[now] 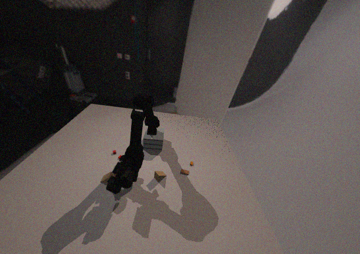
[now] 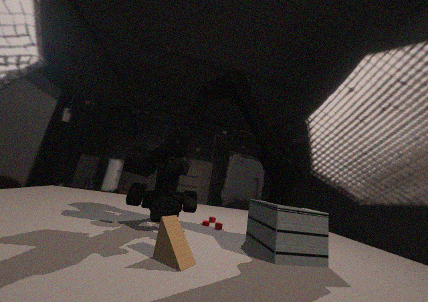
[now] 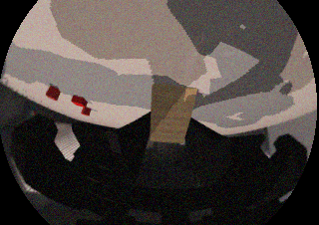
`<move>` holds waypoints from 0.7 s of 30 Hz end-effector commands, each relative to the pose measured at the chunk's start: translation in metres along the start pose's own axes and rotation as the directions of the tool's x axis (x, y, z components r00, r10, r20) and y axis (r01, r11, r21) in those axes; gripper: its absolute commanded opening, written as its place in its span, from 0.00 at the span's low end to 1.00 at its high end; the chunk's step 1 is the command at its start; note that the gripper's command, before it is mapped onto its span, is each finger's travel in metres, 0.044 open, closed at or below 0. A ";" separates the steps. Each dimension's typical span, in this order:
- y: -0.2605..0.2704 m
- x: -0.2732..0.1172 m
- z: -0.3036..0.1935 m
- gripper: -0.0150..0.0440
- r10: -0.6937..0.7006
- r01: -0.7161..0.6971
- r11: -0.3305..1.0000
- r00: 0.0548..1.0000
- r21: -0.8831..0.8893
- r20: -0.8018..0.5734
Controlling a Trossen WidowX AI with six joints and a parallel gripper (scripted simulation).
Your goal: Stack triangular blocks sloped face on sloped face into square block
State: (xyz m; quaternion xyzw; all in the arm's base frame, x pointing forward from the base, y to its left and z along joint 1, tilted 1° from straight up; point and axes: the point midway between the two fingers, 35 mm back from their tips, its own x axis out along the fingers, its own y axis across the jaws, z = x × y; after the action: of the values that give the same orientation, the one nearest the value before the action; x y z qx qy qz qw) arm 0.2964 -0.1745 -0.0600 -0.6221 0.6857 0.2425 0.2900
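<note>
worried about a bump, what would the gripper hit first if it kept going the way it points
The tan wedge block already sits between the gripper fingers, so that comes first, then probably the table right beneath it.

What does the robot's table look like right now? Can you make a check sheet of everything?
Surface: pale table, crossed by grey shadows.
Job's things: one triangular block stands free on the table. The other triangular block sits between the fingers, so nothing is stacked yet.
Clutter: three red cubes, a grey striped box, and two small orange pieces.
Gripper: gripper low over the table, shut on the other triangular block.
Cables: nothing seen.
Surroundings: dark room behind, pale wall on one side.
</note>
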 end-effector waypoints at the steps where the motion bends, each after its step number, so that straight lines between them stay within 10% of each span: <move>1: 0.000 0.000 0.000 0.43 0.000 0.000 1.000 1.000 0.003 0.000; 5: -0.001 -0.002 -0.003 0.25 0.000 0.000 1.000 1.000 0.003 0.000; 21: -0.004 -0.055 -0.056 0.25 -0.001 0.001 1.000 1.000 0.001 0.000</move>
State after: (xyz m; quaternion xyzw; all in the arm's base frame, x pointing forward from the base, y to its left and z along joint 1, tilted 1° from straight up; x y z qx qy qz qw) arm 0.2968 -0.1741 0.0040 -0.6208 0.6867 0.2487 0.2851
